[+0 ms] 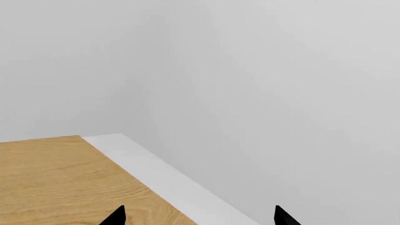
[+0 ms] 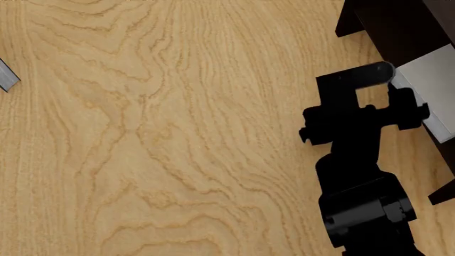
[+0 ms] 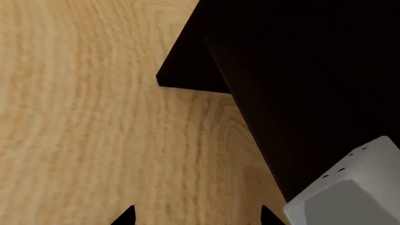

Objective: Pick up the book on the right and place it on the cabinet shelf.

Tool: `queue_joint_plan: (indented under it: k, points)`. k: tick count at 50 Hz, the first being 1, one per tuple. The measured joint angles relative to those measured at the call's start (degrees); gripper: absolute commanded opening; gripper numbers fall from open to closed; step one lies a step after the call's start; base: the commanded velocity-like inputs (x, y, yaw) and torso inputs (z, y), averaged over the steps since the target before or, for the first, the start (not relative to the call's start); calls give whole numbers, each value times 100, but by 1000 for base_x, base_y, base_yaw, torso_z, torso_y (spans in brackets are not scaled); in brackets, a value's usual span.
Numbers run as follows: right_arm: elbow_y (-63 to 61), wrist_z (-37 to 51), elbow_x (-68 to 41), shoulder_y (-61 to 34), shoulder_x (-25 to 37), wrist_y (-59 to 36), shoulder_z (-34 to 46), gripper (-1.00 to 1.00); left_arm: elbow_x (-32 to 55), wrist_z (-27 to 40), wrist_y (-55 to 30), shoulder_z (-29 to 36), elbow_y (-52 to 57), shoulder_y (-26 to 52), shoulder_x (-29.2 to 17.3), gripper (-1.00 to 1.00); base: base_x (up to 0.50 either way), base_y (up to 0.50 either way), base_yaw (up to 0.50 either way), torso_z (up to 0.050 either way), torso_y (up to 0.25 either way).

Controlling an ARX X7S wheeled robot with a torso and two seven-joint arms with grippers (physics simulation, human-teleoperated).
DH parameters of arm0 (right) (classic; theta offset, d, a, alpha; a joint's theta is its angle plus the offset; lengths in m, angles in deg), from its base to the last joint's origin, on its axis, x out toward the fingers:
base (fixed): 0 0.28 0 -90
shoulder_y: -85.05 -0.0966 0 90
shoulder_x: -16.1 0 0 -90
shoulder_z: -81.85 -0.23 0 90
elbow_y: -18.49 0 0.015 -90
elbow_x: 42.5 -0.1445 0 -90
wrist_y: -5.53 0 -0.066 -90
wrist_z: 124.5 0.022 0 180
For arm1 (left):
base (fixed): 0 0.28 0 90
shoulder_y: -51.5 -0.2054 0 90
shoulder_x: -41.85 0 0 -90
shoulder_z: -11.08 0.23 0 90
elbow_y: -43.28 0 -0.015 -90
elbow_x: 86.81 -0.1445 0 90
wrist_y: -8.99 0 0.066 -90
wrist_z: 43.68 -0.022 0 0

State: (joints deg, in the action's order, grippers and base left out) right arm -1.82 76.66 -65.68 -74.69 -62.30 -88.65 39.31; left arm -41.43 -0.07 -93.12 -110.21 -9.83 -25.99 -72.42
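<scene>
Nearest the right wrist camera, the right pincer (image 3: pixel 198 216) shows only its two black fingertips (image 3: pixel 128 216), set wide apart with bare wood-grain surface (image 3: pixel 81 117) between them, so it is open and holding nothing. Just beside one tip, and not between the two, sits a pale grey corner of the book (image 3: pixel 350 197). It lies against the very dark cabinet (image 3: pixel 300 70) and seems to rest on one of its panels, though the wrist view does not settle whether that panel is the cabinet shelf. In the head view the right arm (image 2: pixel 355 160) reaches toward the same spot. The book (image 2: pixel 430 90) shows beyond the wrist, inside the cabinet's dark outline (image 2: pixel 398 26). It looks placed, or very nearly so. If so, the step in hand is probably a clean retreat: hold the jaws wide, draw the arm straight back along its line of approach, and avoid swinging sideways, since a fingertip this close could nudge the book off its seat. The left pincer (image 1: pixel 200 216) is also spread open and empty, and faces a plain white wall (image 1: pixel 250 84) well away from the work. Far off at the head view's left edge, a small grey object (image 2: pixel 6 76) is cut off by the frame.
</scene>
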Motion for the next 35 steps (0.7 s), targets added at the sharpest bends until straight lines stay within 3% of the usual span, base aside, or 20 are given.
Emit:
queue_joint_plan:
  k: [21, 35]
  points:
    - [98, -146, 438, -9, -62, -12, -455, 100, -3, 0, 18, 26, 16, -13, -23, 100, 8, -8, -4, -3, -4]
    - [-2395, 282, -59, 678, 646, -1000, -668, 100, -33, -10, 42, 57, 2, -12, -31, 100, 0, 0, -1, 0, 0]
